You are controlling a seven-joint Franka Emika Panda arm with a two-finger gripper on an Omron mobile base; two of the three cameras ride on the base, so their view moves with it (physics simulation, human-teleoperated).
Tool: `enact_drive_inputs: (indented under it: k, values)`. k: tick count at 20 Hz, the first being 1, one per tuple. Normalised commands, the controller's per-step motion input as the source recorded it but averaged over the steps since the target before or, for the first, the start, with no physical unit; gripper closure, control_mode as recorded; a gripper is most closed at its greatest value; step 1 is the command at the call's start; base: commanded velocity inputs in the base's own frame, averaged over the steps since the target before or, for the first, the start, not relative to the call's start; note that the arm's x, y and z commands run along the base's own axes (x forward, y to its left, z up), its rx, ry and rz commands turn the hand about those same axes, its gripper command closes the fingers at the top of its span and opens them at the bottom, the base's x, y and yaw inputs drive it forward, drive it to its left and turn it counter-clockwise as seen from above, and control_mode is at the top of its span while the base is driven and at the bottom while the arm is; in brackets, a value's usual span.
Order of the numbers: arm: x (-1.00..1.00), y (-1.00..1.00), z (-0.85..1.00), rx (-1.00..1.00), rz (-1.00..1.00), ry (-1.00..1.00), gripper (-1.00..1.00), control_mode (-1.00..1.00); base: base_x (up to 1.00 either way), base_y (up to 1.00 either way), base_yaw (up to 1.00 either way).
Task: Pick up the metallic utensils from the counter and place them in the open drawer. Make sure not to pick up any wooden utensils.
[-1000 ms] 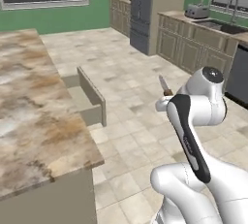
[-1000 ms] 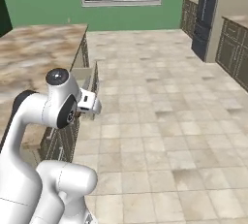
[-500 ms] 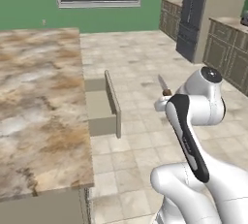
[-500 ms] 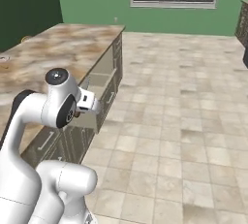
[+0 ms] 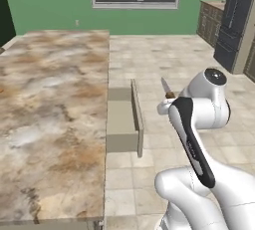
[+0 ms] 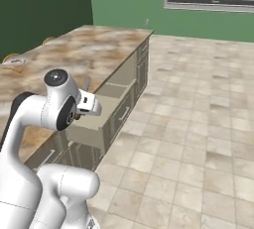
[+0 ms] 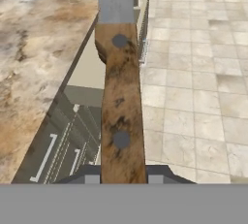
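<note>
Beside the counter [image 5: 55, 99] edge, the claw [image 7: 121, 177] grips the knife [image 7: 120, 97] near the open drawer [image 5: 122, 119].

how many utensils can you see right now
1: a knife with a brown handle, gripped in the gripper above the floor beside the open drawer. Others may lie hidden on the counter.

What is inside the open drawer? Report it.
The open drawer shows a bare beige floor where visible. In the hand view, the knife held by the gripper covers part of it.
</note>
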Motion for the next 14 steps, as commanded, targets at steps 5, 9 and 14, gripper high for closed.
enact_drive_inputs:
  k: [5, 9, 14]
  values:
    - [0.0, 0.0, 0.0, 0.0, 0.0, 0.0, 1.0, 1.0, 0.2, -0.3, 0.16]
    - [0.0, 0.0, 0.0, 0.0, 0.0, 0.0, 1.0, 1.0, 0.04, -0.23, 0.04]
    - [0.0, 0.0, 0.0, 0.0, 0.0, 0.0, 1.0, 1.0, 0.39, -0.13, 0.0]
